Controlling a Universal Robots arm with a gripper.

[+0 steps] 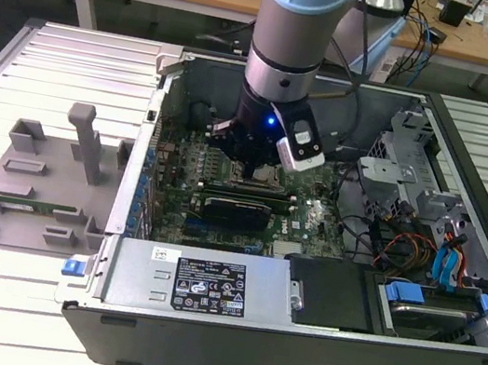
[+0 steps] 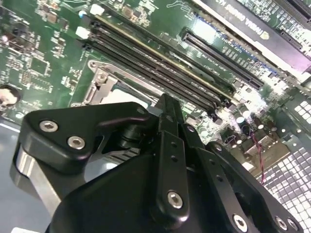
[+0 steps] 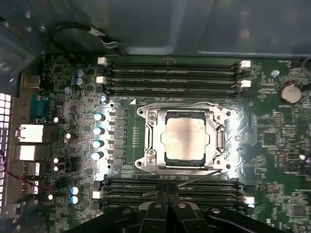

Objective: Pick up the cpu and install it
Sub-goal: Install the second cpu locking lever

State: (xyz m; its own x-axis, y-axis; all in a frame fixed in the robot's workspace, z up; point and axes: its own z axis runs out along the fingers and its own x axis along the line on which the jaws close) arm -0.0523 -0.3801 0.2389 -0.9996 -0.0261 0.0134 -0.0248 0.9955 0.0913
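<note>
The cpu (image 3: 184, 136), a flat square chip with a dull silver top, lies seated in the metal-framed socket (image 3: 146, 138) on the green motherboard, and the socket's cover is down. In the first wrist view my gripper (image 3: 167, 191) hangs above the memory slots beside the socket, fingers pressed together with nothing between them. The second wrist view shows the black finger linkage meeting at the gripper's tip (image 2: 167, 102) over the socket's edge (image 2: 99, 87). In the exterior view the gripper (image 1: 249, 166) reaches down into the open computer case (image 1: 200, 326), over the middle of the board.
Memory slots (image 3: 170, 73) flank the socket on two sides. A black graphics card (image 1: 238, 208) lies just in front of the gripper. Drive cages and cables (image 1: 422, 242) fill the case at the exterior view's right. A grey tray block (image 1: 46, 176) sits outside the case, at its left.
</note>
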